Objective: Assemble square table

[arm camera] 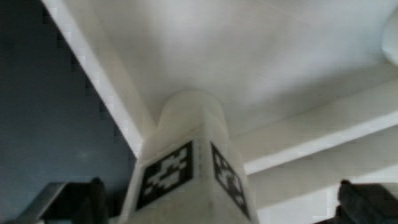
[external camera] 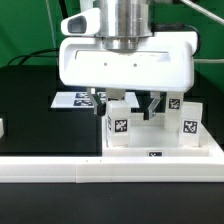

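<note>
While the marker board (external camera: 72, 100) lies flat on the dark surface (external camera: 30, 100) at the exterior view's left, the hand (external camera: 127, 106) hangs open over the square table's slab (external camera: 160, 152), its fingers (external camera: 100, 100) standing apart on either side of an upright tagged leg (external camera: 118, 122). Another leg (external camera: 186, 120) stands farther right. Along the front runs the white border wall (external camera: 60, 172).

Gripper (external camera: 137, 102): broad white rounded housing directly below a silver-grey cylindrical wrist flange (external camera: 126, 22). Two dark slender fingers (external camera: 155, 104) project below the housing. No markings legible.
</note>
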